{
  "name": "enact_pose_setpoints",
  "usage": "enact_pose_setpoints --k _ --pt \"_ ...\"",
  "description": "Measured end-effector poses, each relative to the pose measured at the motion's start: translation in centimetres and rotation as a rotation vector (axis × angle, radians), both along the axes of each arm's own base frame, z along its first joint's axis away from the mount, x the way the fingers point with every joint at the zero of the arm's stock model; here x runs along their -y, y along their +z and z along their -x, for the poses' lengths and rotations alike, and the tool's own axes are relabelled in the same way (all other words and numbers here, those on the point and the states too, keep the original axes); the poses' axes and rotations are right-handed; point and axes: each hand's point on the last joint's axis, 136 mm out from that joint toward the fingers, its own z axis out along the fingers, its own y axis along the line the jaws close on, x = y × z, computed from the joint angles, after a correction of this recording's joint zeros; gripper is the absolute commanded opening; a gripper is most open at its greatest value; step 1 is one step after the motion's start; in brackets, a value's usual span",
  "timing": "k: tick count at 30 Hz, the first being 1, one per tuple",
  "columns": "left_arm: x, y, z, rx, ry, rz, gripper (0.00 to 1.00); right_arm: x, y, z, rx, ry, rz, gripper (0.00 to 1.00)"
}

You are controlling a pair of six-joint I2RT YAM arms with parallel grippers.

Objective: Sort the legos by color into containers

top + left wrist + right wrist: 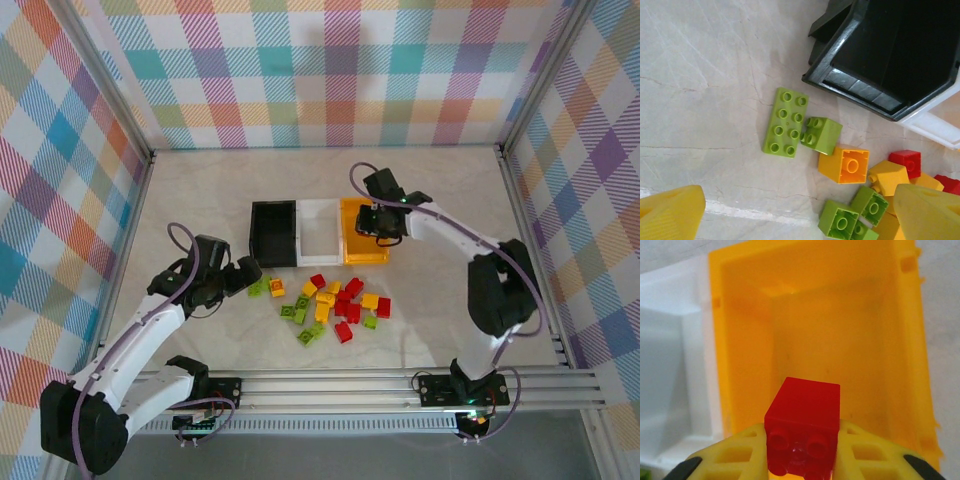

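**A:** Where is the small red studded plastic brick (pixel 802 415)?

**B:** It's pinched between your right fingers (pixel 740 457), studs facing the wrist camera, above the inside of the orange-yellow open plastic bin (pixel 740 340). That close view gives you the grip. The overhead view adds the pose: your right arm (pixel 450 235) reaches forward and bends left over that bin.

**A:** And the left side?

**B:** Your left fingers (pixel 670 212) are spread wide with nothing between them. They sit low over the marble-patterned counter (pixel 700 75), near a lime green two-by-four brick (pixel 785 122) with a lime cube brick (pixel 821 135) just beside it. From above, your left arm (pixel 140 335) stretches diagonally toward the pile's left edge.

**A:** Counts?

**B:** You have three bins side by side: a black plastic bin (pixel 256 235), a white plastic bin (pixel 318 232), then the orange-yellow one. The loose pile of red, yellow and lime bricks (pixel 335 305) lies just in front, too jumbled to count exactly.
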Motion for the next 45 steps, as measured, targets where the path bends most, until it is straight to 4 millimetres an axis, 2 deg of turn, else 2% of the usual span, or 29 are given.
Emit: enact_pose_setpoints --k 2,4,9,15,19,22,25,30,32,35,40,45 --pt "-0.2 -0.7 0.2 -0.02 0.003 -0.013 0.95 -0.2 -0.6 -0.8 -0.007 -0.004 0.003 0.6" --pt "-0.3 -1.6 0.4 -0.046 0.003 -0.028 0.95 -0.5 -0.5 -1.2 -0.001 0.004 0.001 0.68" --pt "-0.5 -3.2 0.6 -0.097 -0.009 -0.062 0.87 -0.8 1.2 -1.4 0.036 0.01 -0.031 0.71" --pt "0.5 -5.9 -0.4 -0.154 -0.038 -0.095 0.76 -0.1 3.1 0.5 0.077 0.019 -0.067 0.71" --pt "0.4 -8.5 -0.7 -0.219 -0.036 -0.129 0.74 0.3 3.2 1.3 0.082 0.019 -0.07 0.71" --pt "0.2 -9.5 -0.9 -0.241 -0.021 -0.151 0.7 0.5 3.0 1.6 0.078 0.019 -0.068 0.71" --pt "-0.1 -9.6 -0.9 -0.246 0.002 -0.16 0.65 0.6 3.0 1.9 0.08 0.018 -0.068 0.71" --pt "-1.2 -9.4 -0.6 -0.24 0.062 -0.176 0.63 0.7 4.2 2.0 0.109 0.015 -0.082 0.71" --pt "-2.1 -9.1 0.2 -0.229 0.084 -0.186 0.7 0.7 4.6 1.9 0.123 0.014 -0.09 0.71" --pt "-2.3 -7.8 0.5 -0.191 0.084 -0.177 0.79 0.7 4.7 1.8 0.13 0.014 -0.094 0.71" --pt "-1.8 -6.6 -1.0 -0.16 0.052 -0.188 0.83 0.7 4.4 1.9 0.124 0.014 -0.091 0.72" --pt "-1.7 -7.2 -2.5 -0.179 0.014 -0.264 0.85 1.0 4.3 2.1 0.125 0.009 -0.086 0.72"
